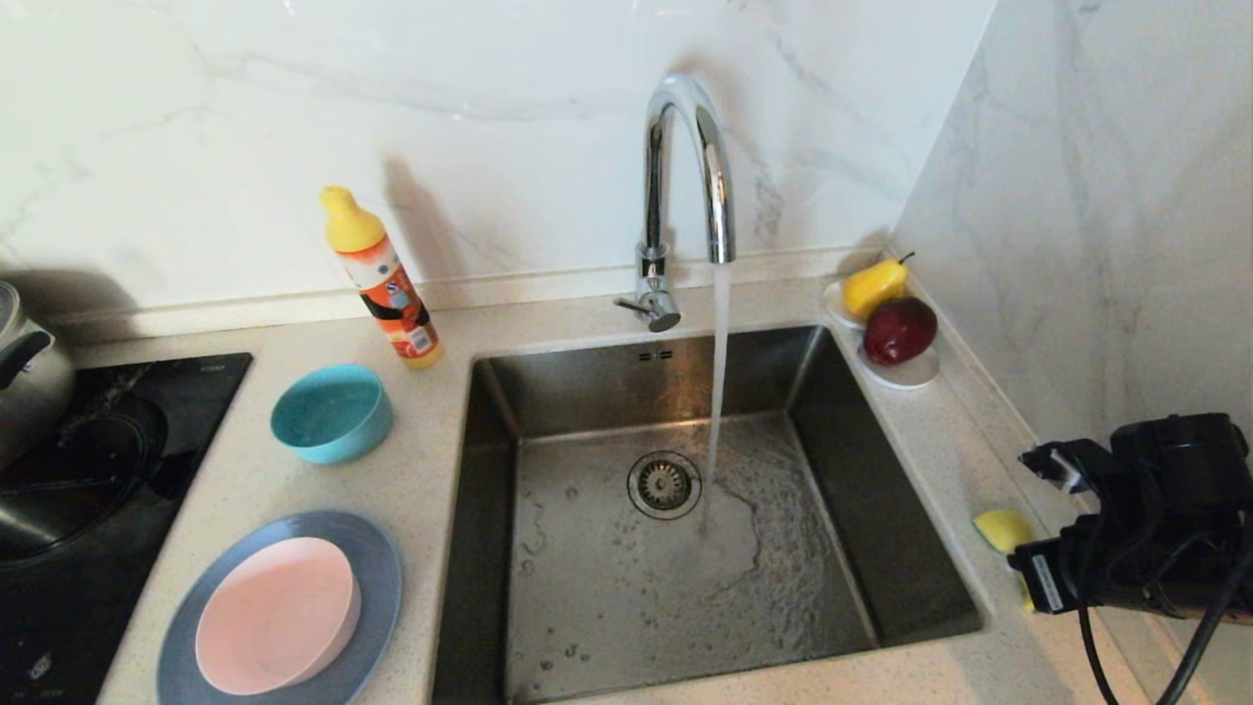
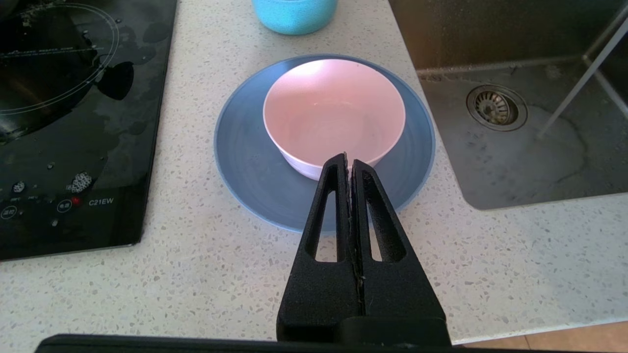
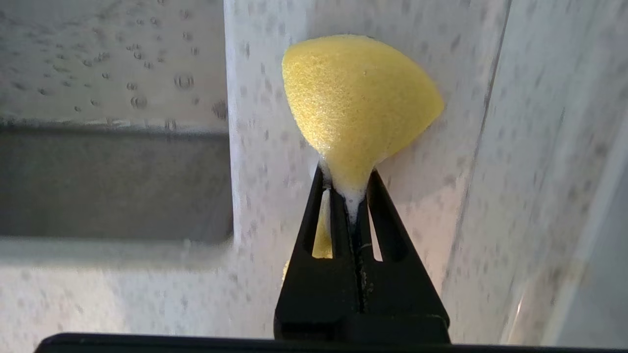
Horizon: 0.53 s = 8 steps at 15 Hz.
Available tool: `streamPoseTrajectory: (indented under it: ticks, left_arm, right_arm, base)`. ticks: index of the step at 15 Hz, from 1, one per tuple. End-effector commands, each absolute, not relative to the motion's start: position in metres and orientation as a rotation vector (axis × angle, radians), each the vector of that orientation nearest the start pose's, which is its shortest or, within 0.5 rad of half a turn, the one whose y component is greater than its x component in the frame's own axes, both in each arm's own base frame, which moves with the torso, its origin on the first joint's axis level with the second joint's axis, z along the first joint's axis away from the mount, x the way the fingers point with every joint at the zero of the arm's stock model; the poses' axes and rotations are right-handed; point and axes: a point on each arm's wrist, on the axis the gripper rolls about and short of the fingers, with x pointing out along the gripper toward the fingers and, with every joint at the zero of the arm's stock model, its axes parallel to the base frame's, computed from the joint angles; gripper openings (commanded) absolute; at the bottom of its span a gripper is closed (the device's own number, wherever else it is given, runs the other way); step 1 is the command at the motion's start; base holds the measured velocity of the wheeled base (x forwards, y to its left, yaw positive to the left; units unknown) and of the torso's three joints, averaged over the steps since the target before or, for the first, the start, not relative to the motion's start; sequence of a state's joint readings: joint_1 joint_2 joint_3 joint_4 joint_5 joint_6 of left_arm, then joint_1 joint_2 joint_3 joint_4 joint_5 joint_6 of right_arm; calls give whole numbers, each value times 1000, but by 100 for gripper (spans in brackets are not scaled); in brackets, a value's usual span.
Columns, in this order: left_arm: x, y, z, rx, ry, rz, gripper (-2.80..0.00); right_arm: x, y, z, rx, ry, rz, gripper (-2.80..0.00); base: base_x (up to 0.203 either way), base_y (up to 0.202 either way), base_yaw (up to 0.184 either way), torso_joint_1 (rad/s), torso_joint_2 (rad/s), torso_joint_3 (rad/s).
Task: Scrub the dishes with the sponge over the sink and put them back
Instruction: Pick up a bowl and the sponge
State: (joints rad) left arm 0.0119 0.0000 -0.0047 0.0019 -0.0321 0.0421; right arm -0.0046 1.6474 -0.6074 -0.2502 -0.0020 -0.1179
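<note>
sponge (image 1: pixel 1002 529) lies on the counter right of the sink (image 1: pixel 910 509), under the right gripper (image 3: pixel 352 193). left gripper (image 2: pixel 349 162) hangs closed and empty above the pink bowl (image 2: pixel 333 113). right claw is pinched tight on the sponge's narrow end; lift straight, since so small a bite may slip.

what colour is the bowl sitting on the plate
Pale pink bowl; left wrist view shows it best.

Speckled counter (image 1: pixel 323 480): plate (image 1: pixel 377 578), teal bowl (image 1: pixel 331 412), bottle (image 1: pixel 382 279), saucer (image 1: pixel 905 374)

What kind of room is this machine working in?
Most likely a home kitchen: a steel sink with its tap running, a black cooktop beside it, and bowls on the speckled counter.
</note>
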Motion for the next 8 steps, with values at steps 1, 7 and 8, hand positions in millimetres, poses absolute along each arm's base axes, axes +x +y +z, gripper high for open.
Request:
streamPoseTrajectory:
  ticks: [1, 7, 8]
  left_arm:
    - [-23, -1, 77, 43, -2, -20, -280]
    - [-23, -1, 77, 43, -2, -20, -280]
    - [-23, -1, 77, 43, -2, -20, -280]
  right_arm:
    - [246, 4, 120, -119, 763, 58, -280]
    - [240, 5, 129, -125, 764, 66, -280]
    - [238, 5, 129, -124, 765, 68, -280]
  base:
    - [0, 0, 0, 0, 0, 0]
    - [0, 0, 0, 0, 0, 0]
    - [0, 0, 0, 0, 0, 0]
